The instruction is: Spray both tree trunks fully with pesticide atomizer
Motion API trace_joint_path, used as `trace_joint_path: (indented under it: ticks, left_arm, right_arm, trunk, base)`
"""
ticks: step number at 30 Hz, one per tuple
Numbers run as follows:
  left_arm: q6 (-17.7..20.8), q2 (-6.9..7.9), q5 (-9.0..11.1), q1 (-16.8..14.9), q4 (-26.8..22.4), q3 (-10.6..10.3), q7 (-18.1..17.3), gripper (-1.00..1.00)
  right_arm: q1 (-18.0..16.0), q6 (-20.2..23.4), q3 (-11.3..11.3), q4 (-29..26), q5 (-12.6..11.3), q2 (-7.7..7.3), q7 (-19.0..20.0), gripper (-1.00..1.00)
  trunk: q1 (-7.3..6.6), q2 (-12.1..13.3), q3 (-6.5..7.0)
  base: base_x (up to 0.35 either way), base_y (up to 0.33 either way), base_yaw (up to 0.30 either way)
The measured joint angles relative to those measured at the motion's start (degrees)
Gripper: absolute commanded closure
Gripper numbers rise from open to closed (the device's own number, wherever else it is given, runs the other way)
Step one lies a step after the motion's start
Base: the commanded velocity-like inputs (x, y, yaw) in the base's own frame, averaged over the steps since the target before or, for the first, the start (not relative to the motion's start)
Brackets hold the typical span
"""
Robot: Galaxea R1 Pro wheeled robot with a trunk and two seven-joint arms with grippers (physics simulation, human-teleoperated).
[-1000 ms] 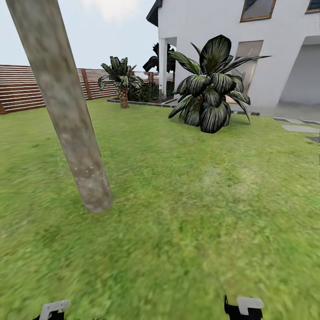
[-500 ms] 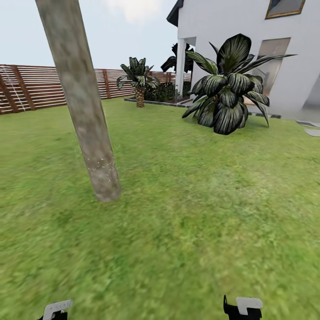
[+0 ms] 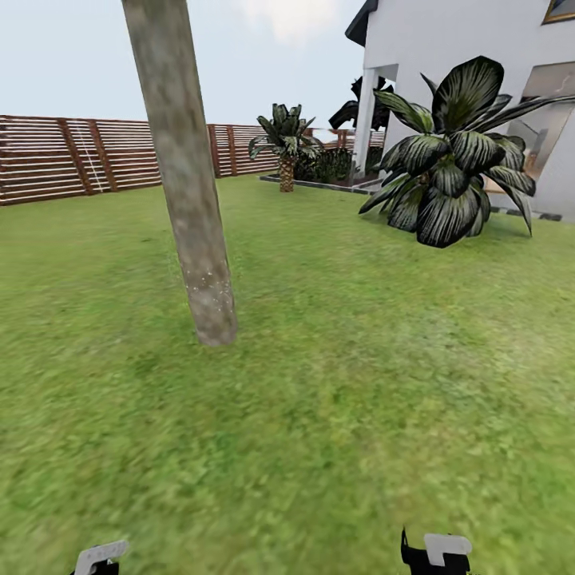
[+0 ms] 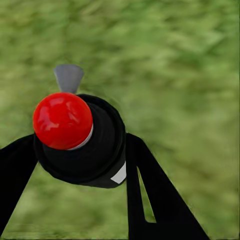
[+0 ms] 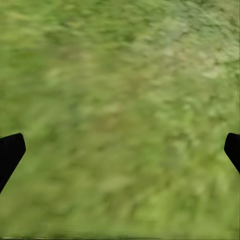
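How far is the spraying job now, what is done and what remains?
Done: the pesticide atomizer is gripped in the left claw. In hand: the near tree trunk carries whitish pesticide specks only low down; higher up it looks bare. Left: probably the rest of this trunk, then the other tree. The right claw is open.

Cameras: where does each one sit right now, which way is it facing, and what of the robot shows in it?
Head view: on the head, looking forward and down at the tree trunk, fence and house; left arm and right arm tips at the lower edge.
Left wrist view: looks down at grass; left gripper clamps a red-topped sprayer.
Right wrist view: looks down at grass; right gripper spread wide.
Shared: the lawn.
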Motion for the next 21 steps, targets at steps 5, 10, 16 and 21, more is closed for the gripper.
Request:
trace_joint_path:
  ticks: [5, 10, 16, 21]
  left_arm:
    - [0.0, 0.00, 0.0, 0.1, 0.0, 0.0, 0.0, 1.00]
    - [0.0, 0.00, 0.0, 0.1, 0.0, 0.0, 0.0, 1.00]
    - [0.0, -0.08, 0.1, 0.2, 0.0, 0.0, 0.0, 1.00]
    - [0.0, -0.09, 0.1, 0.1, 0.0, 0.0, 0.0, 1.00]
  right_arm:
    - [0.0, 0.0, 0.0, 0.0, 0.0, 0.00, 0.0, -1.00]
    - [0.0, 0.0, 0.0, 0.0, 0.0, 0.00, 0.0, -1.00]
    - [0.0, 0.0, 0.0, 0.0, 0.0, 0.07, 0.0, -1.00]
    - [0.0, 0.0, 0.0, 0.0, 0.0, 0.09, 0.0, -1.00]
  trunk:
    - [0.00, 0.0, 0.00]
    - [0.00, 0.0, 0.00]
    - [0.00, 0.0, 0.00]
    - [-0.02, 0.0, 0.00]
  base:
    - [-0.263, -0.197, 0.280]
    - [-0.264, -0.197, 0.280]
    - [-0.245, -0.208, 0.280]
    - [-0.075, -0.261, 0.280]
